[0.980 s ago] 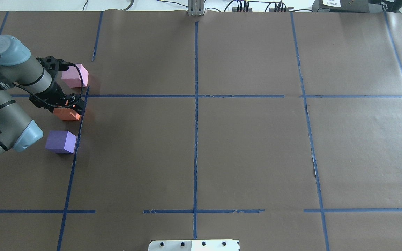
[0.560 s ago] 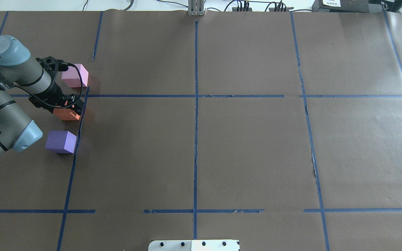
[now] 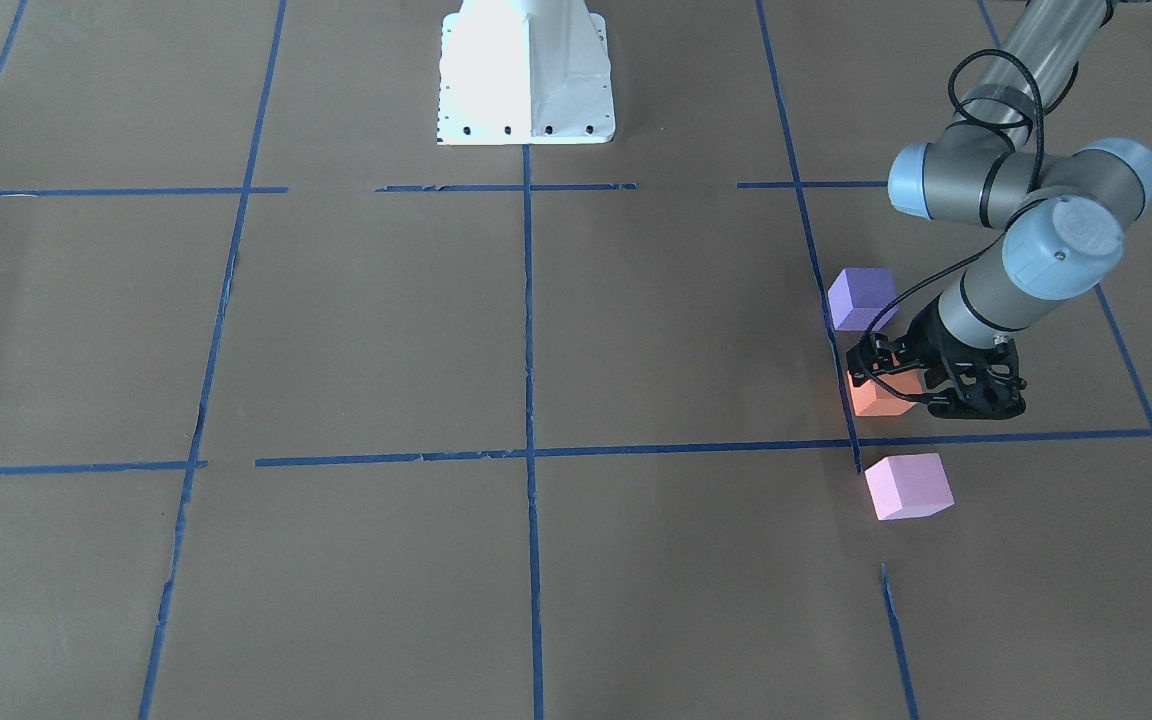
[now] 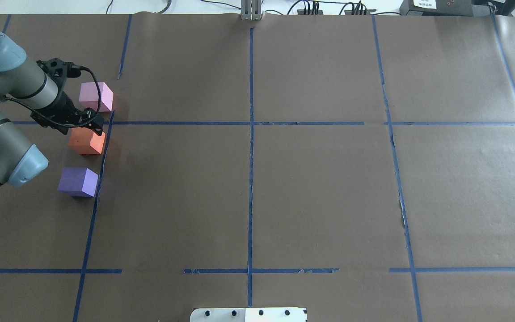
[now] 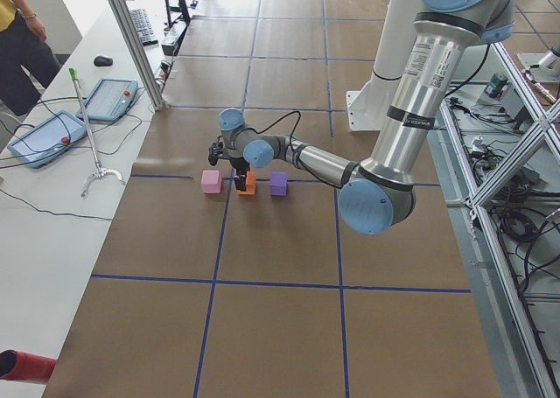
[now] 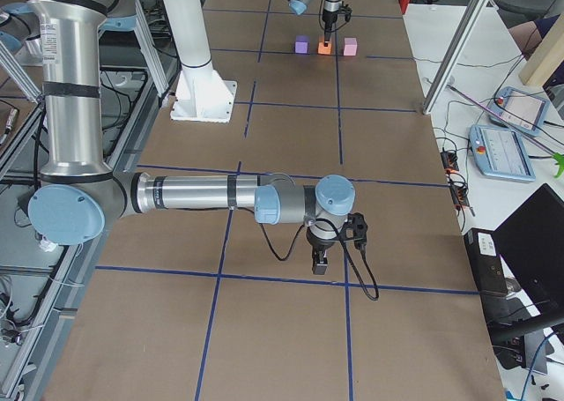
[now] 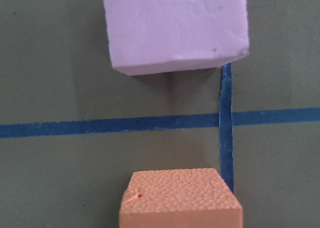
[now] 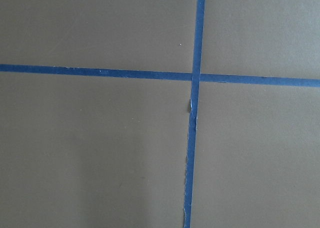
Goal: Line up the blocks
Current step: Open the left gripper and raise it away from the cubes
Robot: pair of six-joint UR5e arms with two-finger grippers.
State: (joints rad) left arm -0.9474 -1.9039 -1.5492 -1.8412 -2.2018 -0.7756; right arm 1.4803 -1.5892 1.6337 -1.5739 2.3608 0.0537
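Three blocks lie in a row beside a blue tape line at the table's left side: the pink block [image 4: 96, 96], the orange block [image 4: 86, 141] and the purple block [image 4: 78, 181]. They also show in the front-facing view: pink [image 3: 908, 486], orange [image 3: 876, 400], purple [image 3: 861, 297]. My left gripper [image 4: 88, 125] is open and empty and hovers just above the orange block, over its pink-side edge. The left wrist view looks down on the pink block [image 7: 175, 27] and the orange block [image 7: 180, 198], with no fingers in it. My right gripper [image 6: 319, 262] hangs low over bare table far from the blocks; I cannot tell its state.
Blue tape lines [image 4: 251, 179] split the brown paper table into a grid. The white robot base plate [image 3: 526, 70] stands at the robot's edge. A side bench with teach pendants [image 5: 48, 136] and an operator [image 5: 17, 39] lies beyond the far edge.
My left gripper has let go of the orange block and risen off it, shifting toward the pink block. The orange block stays on the table between pink and purple.
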